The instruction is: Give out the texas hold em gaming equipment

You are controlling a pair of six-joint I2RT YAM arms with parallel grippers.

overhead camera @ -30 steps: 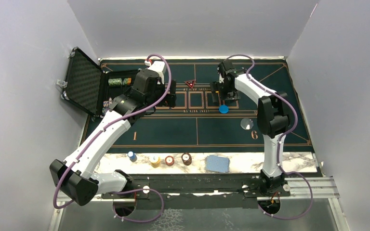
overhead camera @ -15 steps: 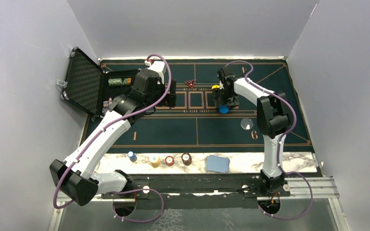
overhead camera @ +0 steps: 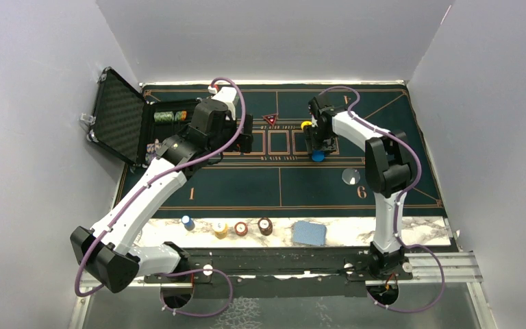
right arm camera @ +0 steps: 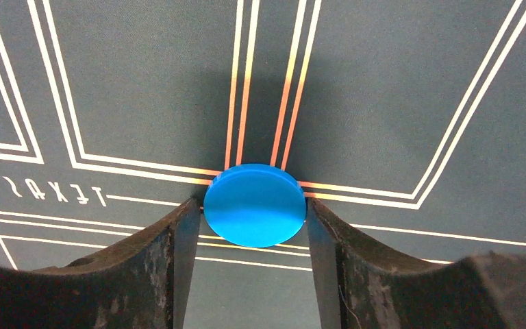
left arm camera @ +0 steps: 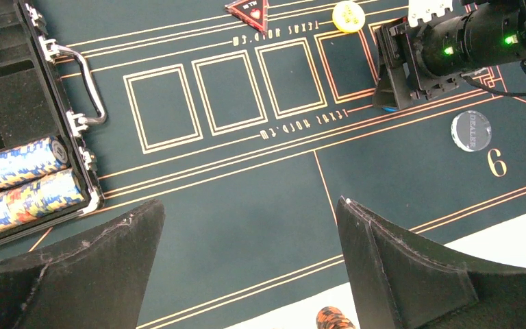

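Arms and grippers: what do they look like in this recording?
Both the left arm and right arm have white links with black joint housings and a purple cable looping alongside. The left gripper and right gripper have black, wedge-shaped fingers with scuffed, whitish edges. The right wrist shows green lights.

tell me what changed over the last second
The right gripper came down and closed its jaws in on the blue disc, its fingers now against both edges; the disc still lies on the mat. The left gripper stayed open and in place, and the clear disc, red marker and chip stacks have not moved.
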